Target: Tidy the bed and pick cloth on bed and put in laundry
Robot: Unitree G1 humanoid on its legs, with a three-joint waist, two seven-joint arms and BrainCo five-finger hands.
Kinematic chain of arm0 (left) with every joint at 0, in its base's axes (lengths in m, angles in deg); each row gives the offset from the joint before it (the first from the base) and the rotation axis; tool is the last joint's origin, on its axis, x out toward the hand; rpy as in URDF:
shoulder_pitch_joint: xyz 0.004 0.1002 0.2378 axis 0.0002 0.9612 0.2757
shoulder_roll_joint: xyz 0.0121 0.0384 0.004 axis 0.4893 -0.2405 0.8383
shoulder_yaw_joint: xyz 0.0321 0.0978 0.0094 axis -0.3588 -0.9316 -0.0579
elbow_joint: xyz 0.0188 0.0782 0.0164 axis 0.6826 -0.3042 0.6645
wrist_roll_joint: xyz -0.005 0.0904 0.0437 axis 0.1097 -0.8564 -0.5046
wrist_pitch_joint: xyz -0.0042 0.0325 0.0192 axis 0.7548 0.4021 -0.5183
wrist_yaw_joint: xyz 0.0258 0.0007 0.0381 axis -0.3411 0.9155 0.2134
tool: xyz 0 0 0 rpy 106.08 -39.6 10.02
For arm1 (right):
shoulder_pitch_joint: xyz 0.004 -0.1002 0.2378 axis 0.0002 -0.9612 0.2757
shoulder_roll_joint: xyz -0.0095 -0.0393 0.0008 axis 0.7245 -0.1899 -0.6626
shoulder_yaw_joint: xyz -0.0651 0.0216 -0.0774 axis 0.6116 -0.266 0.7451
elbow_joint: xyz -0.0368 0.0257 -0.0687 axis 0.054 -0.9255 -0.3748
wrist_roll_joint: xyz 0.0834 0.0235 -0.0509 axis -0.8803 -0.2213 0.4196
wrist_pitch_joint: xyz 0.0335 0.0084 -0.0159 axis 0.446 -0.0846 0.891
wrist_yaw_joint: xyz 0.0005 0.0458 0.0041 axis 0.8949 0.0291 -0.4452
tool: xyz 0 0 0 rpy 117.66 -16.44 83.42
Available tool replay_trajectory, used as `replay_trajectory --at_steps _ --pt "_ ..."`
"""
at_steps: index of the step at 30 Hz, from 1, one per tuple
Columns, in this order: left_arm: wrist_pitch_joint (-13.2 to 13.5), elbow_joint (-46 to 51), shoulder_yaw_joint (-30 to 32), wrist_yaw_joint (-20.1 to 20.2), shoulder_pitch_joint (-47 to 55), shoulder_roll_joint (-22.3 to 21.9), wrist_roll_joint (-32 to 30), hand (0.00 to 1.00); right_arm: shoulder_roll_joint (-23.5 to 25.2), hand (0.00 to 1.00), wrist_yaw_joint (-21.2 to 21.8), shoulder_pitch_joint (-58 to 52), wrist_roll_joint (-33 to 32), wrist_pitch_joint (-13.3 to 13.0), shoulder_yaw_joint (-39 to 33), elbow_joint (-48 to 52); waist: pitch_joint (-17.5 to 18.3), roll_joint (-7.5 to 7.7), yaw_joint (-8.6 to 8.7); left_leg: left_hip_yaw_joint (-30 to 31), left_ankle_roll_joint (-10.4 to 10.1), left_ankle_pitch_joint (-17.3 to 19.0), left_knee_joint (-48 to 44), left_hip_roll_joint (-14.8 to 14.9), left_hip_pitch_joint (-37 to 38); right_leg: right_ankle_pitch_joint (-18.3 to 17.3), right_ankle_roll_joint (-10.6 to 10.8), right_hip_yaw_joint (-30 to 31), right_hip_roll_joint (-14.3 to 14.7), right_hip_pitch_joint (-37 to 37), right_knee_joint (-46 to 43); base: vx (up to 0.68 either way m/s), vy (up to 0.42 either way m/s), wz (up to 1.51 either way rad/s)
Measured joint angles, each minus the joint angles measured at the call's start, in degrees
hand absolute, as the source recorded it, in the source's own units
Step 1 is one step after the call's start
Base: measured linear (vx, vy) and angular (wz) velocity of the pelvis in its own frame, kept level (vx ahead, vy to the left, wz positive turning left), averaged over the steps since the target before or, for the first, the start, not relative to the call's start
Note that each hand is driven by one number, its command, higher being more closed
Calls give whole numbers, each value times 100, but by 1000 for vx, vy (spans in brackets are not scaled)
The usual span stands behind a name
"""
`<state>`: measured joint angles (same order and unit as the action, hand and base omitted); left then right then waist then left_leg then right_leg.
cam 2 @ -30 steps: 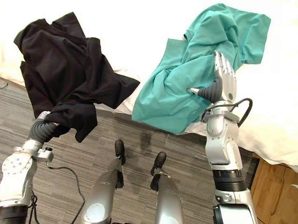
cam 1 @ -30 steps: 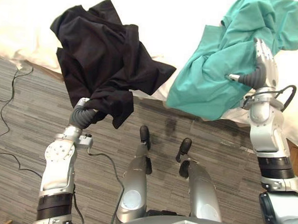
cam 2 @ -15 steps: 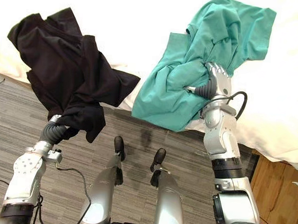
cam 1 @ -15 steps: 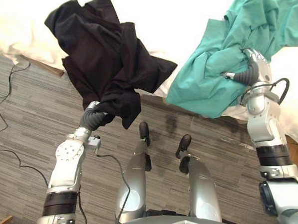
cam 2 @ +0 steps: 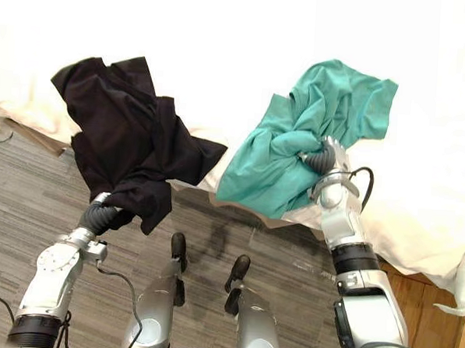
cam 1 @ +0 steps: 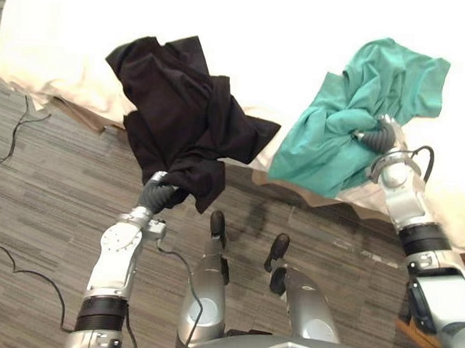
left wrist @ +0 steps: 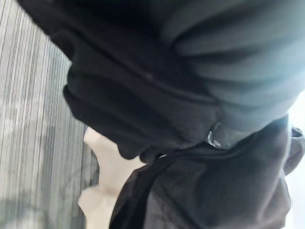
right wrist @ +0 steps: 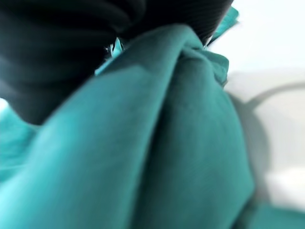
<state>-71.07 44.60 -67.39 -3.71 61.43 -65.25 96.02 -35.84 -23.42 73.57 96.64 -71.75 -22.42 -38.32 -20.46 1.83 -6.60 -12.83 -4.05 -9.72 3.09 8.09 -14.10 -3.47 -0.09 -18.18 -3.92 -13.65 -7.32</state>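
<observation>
black cloth (cam 1: 181,117) 10 o'clock drapes left hand (cam 1: 155,193), teal cloth (cam 1: 352,126) 2 o'clock wraps right hand (cam 1: 379,137); fingers buried, cannot tell grip. loose hold, you drop one.

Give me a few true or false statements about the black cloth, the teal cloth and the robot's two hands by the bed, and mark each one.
The crumpled black cloth is draped over the left hand. True.
The crumpled teal cloth lies in a laundry basket. False: it lies on the white bed, near its edge.
The right hand is pushed into the teal cloth. True.
The two cloths overlap. False: the white bed shows between them.
</observation>
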Motion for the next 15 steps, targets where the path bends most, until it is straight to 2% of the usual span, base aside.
replay_trajectory --at_steps 2,5,7,10,12,13,14,15 --pt "-322 -175 -187 -190 186 -251 554 100 336 100 -321 -460 -611 -355 -14 -84 217 -16 85 -54 -29 22 84 -42 226 17 28 17 -4 237 149 106 32 -5" --pt "-518 -421 -327 -366 260 -532 887 100 699 100 -492 -936 -983 -748 -48 -71 359 -30 120 -73 -91 76 87 -50 393 25 42 73 3 406 234 72 20 -12" --pt "-581 -912 -507 -618 291 -827 1103 100 1032 100 -540 -1430 -1083 -1037 -21 -40 576 -78 164 -112 -103 170 108 -35 576 26 48 168 37 547 302 65 6 -20" --pt "-499 -1770 -760 -902 336 -1094 1289 100 1351 100 -415 -2086 -1410 -1272 219 -127 837 -135 294 -210 -111 229 244 -22 1002 15 67 195 85 942 454 69 10 -14" --pt "-248 -2194 -955 -1040 465 -1237 1339 100 1532 100 17 -2677 -2002 -1371 438 -274 1042 -186 400 -232 -108 312 246 -22 1210 -36 116 186 89 1167 505 68 6 -7" --pt "-224 -2221 -954 -1044 493 -1255 1365 100 1548 100 64 -2764 -2065 -1374 460 -279 1062 -198 413 -231 -110 317 246 -23 1228 -40 117 183 87 1190 506 71 11 -2" --pt "-74 -2345 -952 -1146 534 -1330 1531 100 1628 100 362 -3101 -2546 -1403 482 -287 1109 -233 433 -235 -117 345 247 -27 1332 -59 123 184 81 1289 515 49 11 -1" --pt "-16 -2380 -939 -1180 574 -1353 1562 100 1687 100 483 -3269 -2741 -1421 481 -293 1141 -251 449 -236 -116 357 248 -28 1370 -65 128 181 82 1337 531 68 15 1"
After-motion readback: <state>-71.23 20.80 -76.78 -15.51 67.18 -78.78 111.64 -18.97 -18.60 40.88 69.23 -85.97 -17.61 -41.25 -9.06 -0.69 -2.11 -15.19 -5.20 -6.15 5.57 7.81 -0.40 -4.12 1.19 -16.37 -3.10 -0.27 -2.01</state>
